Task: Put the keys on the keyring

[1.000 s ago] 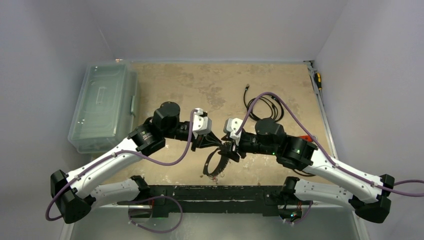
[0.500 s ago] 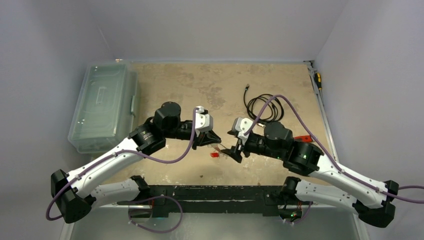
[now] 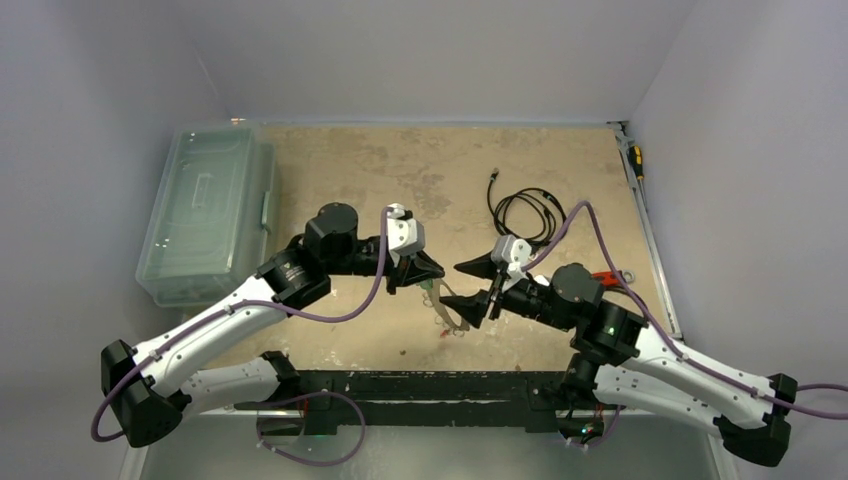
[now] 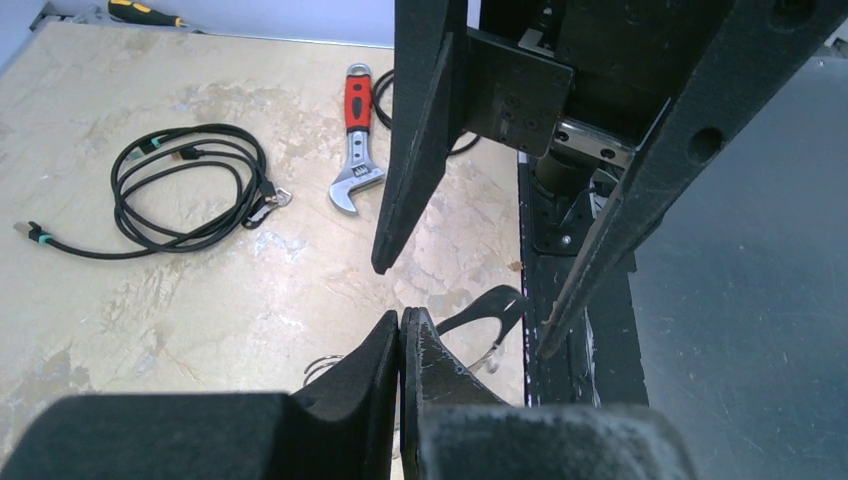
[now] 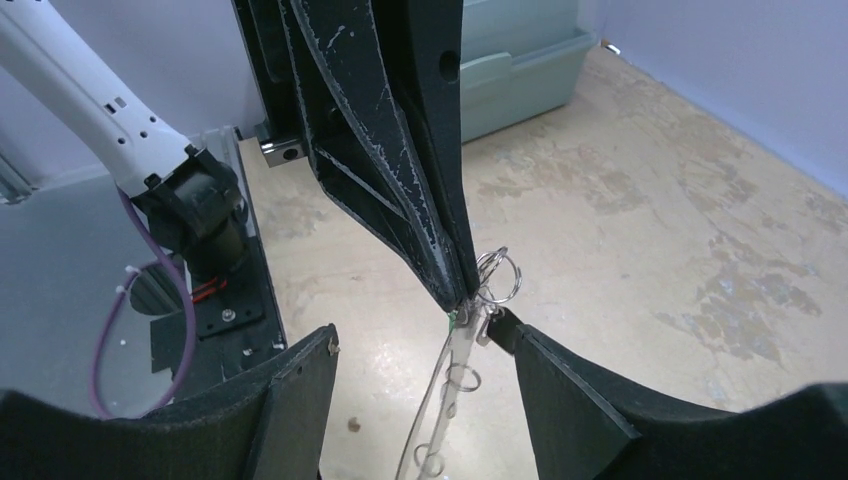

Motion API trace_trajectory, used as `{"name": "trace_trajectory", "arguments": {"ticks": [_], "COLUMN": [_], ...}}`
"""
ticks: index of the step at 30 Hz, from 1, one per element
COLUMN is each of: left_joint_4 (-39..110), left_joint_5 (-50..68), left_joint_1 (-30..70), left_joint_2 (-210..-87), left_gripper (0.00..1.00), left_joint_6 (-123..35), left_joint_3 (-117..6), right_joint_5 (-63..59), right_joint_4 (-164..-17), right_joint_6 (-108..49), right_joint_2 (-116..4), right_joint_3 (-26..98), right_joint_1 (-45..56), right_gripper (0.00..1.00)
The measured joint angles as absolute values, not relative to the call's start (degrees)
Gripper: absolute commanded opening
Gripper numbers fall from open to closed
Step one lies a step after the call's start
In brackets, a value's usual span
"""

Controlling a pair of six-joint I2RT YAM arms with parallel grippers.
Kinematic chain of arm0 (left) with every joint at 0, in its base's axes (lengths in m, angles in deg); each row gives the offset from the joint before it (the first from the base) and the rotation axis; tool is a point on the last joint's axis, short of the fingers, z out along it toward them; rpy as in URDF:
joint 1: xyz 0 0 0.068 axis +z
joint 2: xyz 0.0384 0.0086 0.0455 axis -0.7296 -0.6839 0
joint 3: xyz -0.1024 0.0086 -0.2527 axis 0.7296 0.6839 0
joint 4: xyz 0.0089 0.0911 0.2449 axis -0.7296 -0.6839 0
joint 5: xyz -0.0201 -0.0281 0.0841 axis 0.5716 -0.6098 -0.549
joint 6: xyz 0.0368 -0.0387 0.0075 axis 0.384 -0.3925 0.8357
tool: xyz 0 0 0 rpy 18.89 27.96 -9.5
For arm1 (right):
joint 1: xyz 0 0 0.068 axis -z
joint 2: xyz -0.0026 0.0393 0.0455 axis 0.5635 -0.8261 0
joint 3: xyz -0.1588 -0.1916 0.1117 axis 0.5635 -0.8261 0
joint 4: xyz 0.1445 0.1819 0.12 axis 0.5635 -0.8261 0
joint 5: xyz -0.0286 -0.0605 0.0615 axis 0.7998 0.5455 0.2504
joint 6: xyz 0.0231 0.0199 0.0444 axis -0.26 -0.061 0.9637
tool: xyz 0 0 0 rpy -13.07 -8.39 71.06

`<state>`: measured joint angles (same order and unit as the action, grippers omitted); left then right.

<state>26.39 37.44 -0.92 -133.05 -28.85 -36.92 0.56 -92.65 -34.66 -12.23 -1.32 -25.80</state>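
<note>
At left gripper (image 5: 462, 298) tips: pale silver-white thin oval metal keyring (image 5: 445, 355) is pinched and hangs down.
Left gripper: closed tight on the keyring.
Right gripper (image 5: 418, 330): spread wide; nothing is gripped.

The left arm (image 3: 215, 325) and right arm (image 3: 680, 360) bend inward, elbows low. The left gripper (image 3: 437, 274), jaws pressed together, points toward four o'clock. The right gripper (image 3: 463, 285), jaws spread wide, faces it toward nine o'clock.
</note>
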Motion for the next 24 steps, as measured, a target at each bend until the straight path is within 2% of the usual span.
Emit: {"name": "trace_trajectory", "arguments": {"ticks": [10, 24], "left_joint_4": [28.7, 29.0], "left_joint_5": [32.9, 29.9], "left_joint_1": [-0.9, -0.9], "left_joint_2": [-132.2, -132.0], "left_gripper": [0.00, 0.00], "left_joint_6": [-30.6, -31.3], "left_joint_3": [-36.1, -35.7], "right_joint_5": [2.8, 5.0], "right_joint_4": [-87.6, -84.8], "right_joint_6": [-30.4, -29.0], "right_joint_2": [-14.3, -20.3], "right_joint_3": [-3.3, -5.5], "right_joint_1": [-25.8, -25.8], "right_gripper": [0.66, 0.39]}}
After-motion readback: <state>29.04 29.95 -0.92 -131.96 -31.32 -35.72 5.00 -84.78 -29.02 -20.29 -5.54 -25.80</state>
